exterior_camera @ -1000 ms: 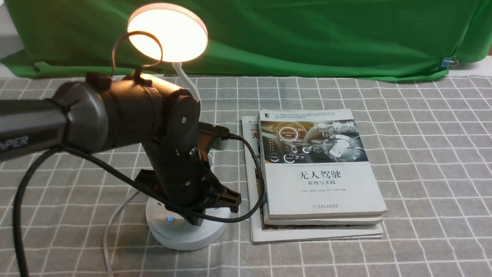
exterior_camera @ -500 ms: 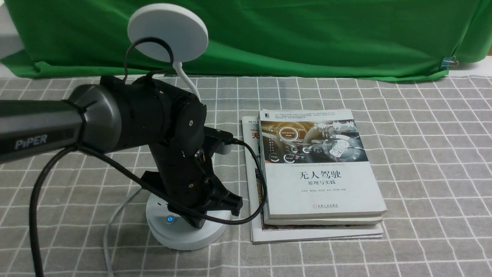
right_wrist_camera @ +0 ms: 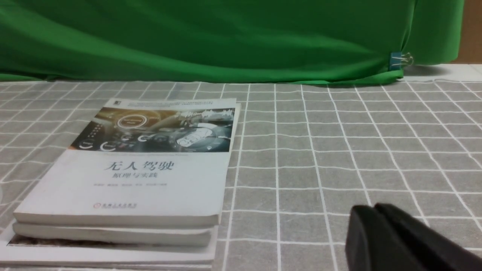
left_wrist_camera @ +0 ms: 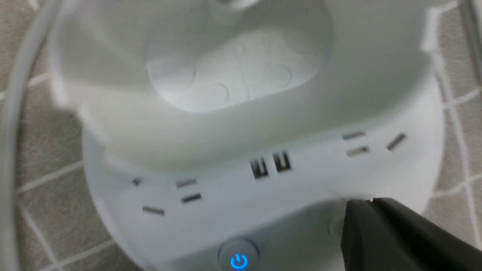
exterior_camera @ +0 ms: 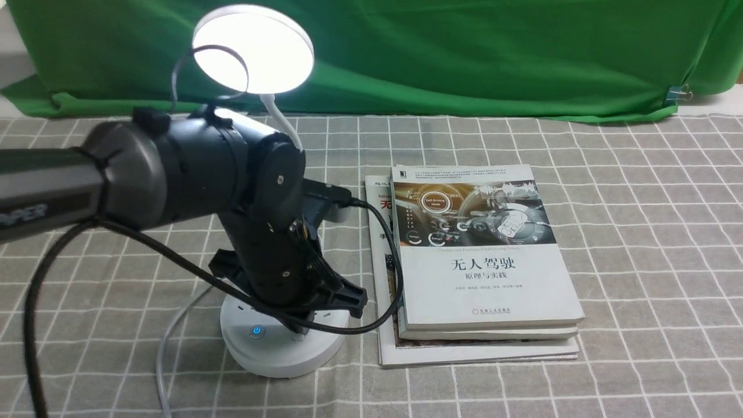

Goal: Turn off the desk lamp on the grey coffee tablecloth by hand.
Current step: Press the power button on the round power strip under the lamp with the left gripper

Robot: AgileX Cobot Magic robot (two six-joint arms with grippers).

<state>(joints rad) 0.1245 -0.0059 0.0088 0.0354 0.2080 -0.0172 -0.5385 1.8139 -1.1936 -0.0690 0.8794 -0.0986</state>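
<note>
The white desk lamp stands on the grey coffee tablecloth (exterior_camera: 638,232), left of centre. Its disc head (exterior_camera: 253,49) glows white on a thin neck (exterior_camera: 284,125). My hand, the black left arm (exterior_camera: 174,174), bends down over the round base (exterior_camera: 278,354). My left gripper (exterior_camera: 302,330) is shut, its tips resting on the base top to the right of the blue-lit power button (exterior_camera: 256,331). In the left wrist view the shut tips (left_wrist_camera: 371,201) touch the base (left_wrist_camera: 211,210) beside a faint round button (left_wrist_camera: 335,226); the blue button (left_wrist_camera: 238,260) is apart from them.
A stack of books (exterior_camera: 482,261) lies just right of the lamp base, also in the right wrist view (right_wrist_camera: 143,165). The lamp's white cord (exterior_camera: 165,348) trails front-left. A green cloth (exterior_camera: 464,52) hangs behind. My right gripper (right_wrist_camera: 374,207) hovers shut over bare tablecloth.
The lamp head glowed warm a second ago, was dark half a second ago, and now shines white. My left arm dipped toward the base and has lifted slightly back.
</note>
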